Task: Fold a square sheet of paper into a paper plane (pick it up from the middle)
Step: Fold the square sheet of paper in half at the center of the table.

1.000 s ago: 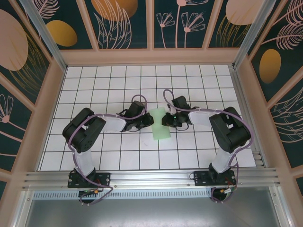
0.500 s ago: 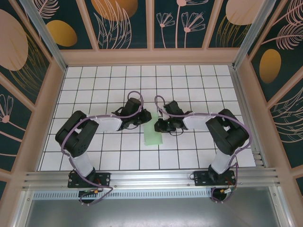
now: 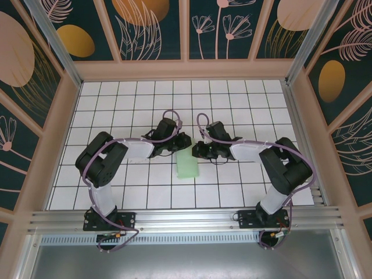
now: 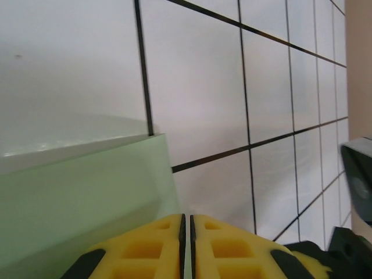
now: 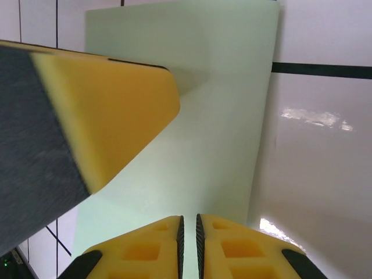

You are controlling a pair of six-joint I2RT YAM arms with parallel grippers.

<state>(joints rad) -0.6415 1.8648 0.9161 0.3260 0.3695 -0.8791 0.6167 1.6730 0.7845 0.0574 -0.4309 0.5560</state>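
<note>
White gridded tabletop (image 3: 116,110) is carrying the folded mint paper (image 3: 187,167), its far edge sitting between the slightly open fingers of the left gripper (image 4: 186,222) and the right gripper (image 5: 188,224).

One sheet of paper (image 3: 187,167) — and two end effectors: left end effector (image 4: 186,217), right end effector (image 5: 188,218).

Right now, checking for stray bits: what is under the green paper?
The green paper rests on the white gridded table; tiles show beside it. The surface directly beneath is covered, and the left hand and right hand hide its far end.
</note>
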